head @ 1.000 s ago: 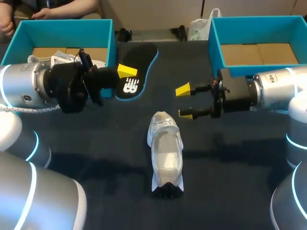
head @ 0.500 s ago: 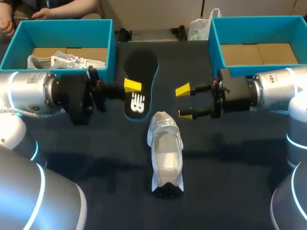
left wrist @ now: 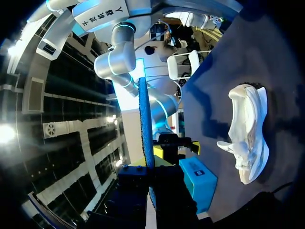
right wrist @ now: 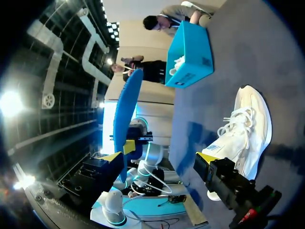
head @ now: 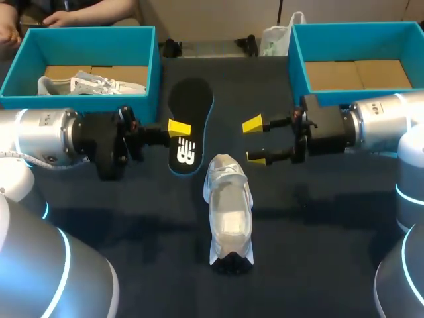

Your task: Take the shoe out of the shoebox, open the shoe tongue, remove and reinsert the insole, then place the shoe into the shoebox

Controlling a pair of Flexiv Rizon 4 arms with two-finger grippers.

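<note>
At the upper left of the frame sits the left shoebox (head: 86,36) with a second white shoe (head: 93,85) lying in it, which I leave alone. Just below it, my left fingers (head: 179,128) are clamped on the insole (head: 192,99), which runs from the upper middle down toward the centre; in the left wrist view it stands edge-on, straight out from between them. The shoe (head: 229,212) lies on the bench (head: 318,232) at the lower centre, well apart from either box, its opening facing up. So I judge the take-out and the insole removal done; whether the tongue is fully open I cannot tell. Left to do: slide the insole back in and box the shoe. Right of centre, my right fingers (head: 252,124) stand apart, holding nothing, near the shoe's upper end, so they could crowd the insole's path. The right shoebox (head: 344,43) at the upper right shows its cardboard floor.
</note>
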